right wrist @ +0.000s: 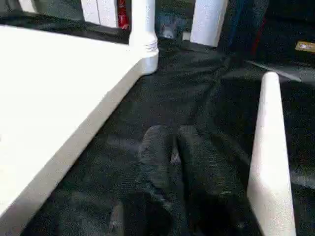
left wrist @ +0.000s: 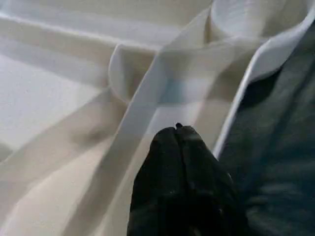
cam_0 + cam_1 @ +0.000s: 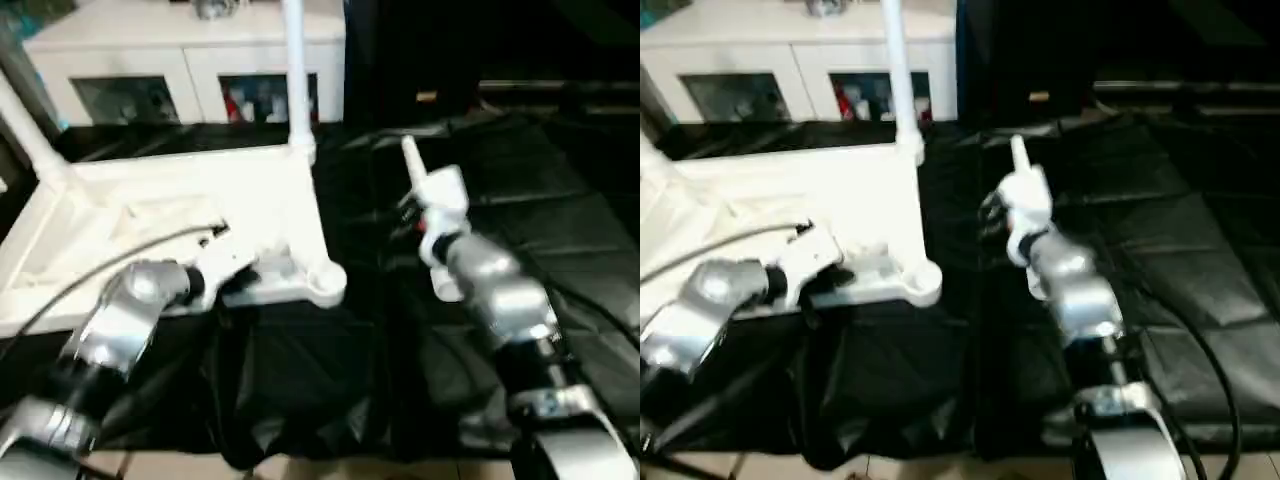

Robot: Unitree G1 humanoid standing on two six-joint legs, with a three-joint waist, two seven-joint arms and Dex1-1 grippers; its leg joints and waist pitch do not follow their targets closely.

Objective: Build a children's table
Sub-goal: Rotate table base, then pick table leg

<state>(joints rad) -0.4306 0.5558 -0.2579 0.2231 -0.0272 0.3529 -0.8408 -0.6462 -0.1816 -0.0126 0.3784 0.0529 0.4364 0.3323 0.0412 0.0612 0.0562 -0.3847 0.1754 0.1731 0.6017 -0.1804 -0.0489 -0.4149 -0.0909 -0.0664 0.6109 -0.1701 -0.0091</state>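
Clenched on nothing: right gripper (image 1: 171, 132) fingers, loose leg (image 1: 268, 147) just beside, lengthwise along them. Clenched too: left gripper (image 2: 178, 129), over upturned tabletop (image 3: 250, 190) by empty near-right socket (image 3: 325, 283), black cloth's (image 3: 500, 160) left half.

No text, label, brand, number or sign can be read. A small yellow tag (image 1: 305, 46) is seen on the dark background, and coloured items behind the cabinet glass (image 3: 268, 100), but nothing on them is legible.
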